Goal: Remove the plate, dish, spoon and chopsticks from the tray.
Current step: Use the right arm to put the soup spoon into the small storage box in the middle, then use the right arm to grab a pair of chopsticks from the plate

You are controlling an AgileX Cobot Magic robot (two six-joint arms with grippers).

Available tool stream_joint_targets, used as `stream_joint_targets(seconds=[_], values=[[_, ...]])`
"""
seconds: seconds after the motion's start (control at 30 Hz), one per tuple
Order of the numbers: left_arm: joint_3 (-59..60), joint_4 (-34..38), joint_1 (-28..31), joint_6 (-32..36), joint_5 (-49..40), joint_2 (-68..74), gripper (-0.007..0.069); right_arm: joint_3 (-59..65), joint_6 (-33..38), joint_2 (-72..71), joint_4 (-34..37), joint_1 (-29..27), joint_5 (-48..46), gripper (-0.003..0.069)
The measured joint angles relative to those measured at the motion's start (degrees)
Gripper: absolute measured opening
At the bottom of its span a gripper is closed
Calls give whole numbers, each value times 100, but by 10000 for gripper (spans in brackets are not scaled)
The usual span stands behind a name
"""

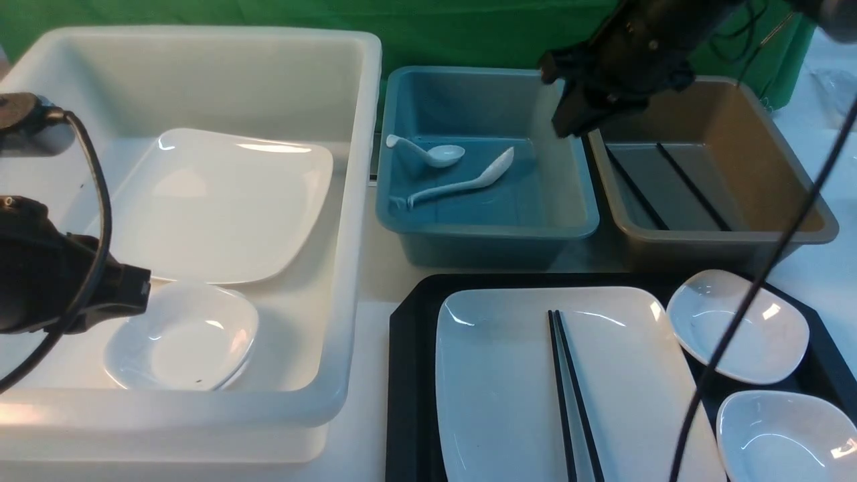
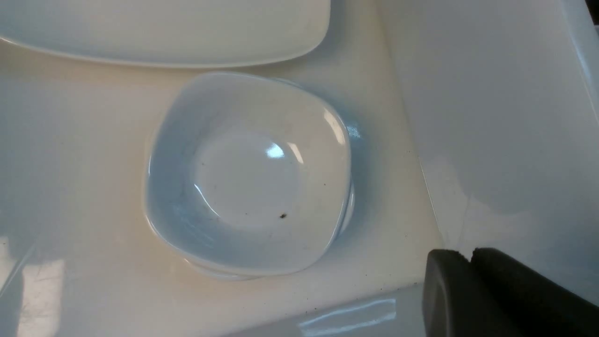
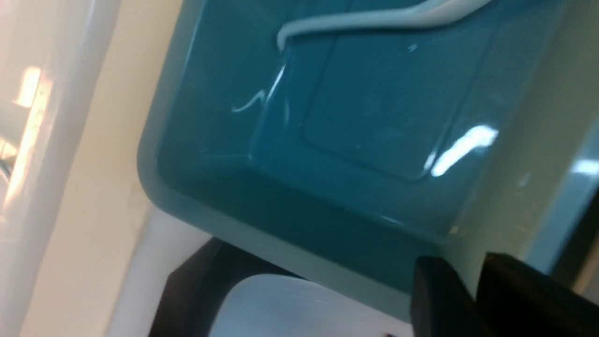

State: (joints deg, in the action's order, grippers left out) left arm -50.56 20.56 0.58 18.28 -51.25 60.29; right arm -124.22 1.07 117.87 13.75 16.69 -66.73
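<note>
The chopsticks [image 1: 569, 388] are your next job, I'd say. They lie side by side down the middle of the plate [image 1: 509, 375], lower centre of the front view, on the tray [image 1: 408, 375] with two dishes [image 1: 736, 328] at lower right. The spoon [image 1: 469, 184] is off the tray, in the blue bin [image 1: 489, 231].

Your right gripper [image 1: 576, 120] hangs upper right, over the blue bin's right wall, holding nothing. Bring it down over the sticks' far end, where they run closest, spread across both, and pinch low. That glossy plate will probably let them skate or scissor. The brown bin [image 1: 723, 234] looks like their home.

The right wrist view gives what the front one can't: the tips close together, though I can't tell if they're fully pressed. It shows no chopsticks. The left wrist view shows the left gripper [image 2: 470, 262] pressed together and empty inside the white bin [image 1: 355, 201].
</note>
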Motion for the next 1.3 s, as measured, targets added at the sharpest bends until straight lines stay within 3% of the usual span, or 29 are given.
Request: stream_joint_targets(seconds=[0.23,0.37,0.6,0.73,1.13,1.27,1.3], values=[[0,-21,0,0,-88,0,36,1965,-107,-1890,-171,42,0,164],[0,-23,0,0,-88,0,36,3711,-355,-2704,-222,442,213,288],[0,-23,0,0,-35,0,36,5910,-811,-2678,-495,1654,1677,556],[0,-23,0,0,4,0,36,6180,-1364,-2263,-885,1938,2012,620],[0,-17,0,18,20,0,36,6171,-1654,-1327,-1078,2006,2315,531],[0,-17,0,22,20,0,36,6165,-1654,-1311,-1190,2006,2292,342],[0,-17,0,22,20,0,36,6165,-1646,-1311,-1201,2006,2292,216]])
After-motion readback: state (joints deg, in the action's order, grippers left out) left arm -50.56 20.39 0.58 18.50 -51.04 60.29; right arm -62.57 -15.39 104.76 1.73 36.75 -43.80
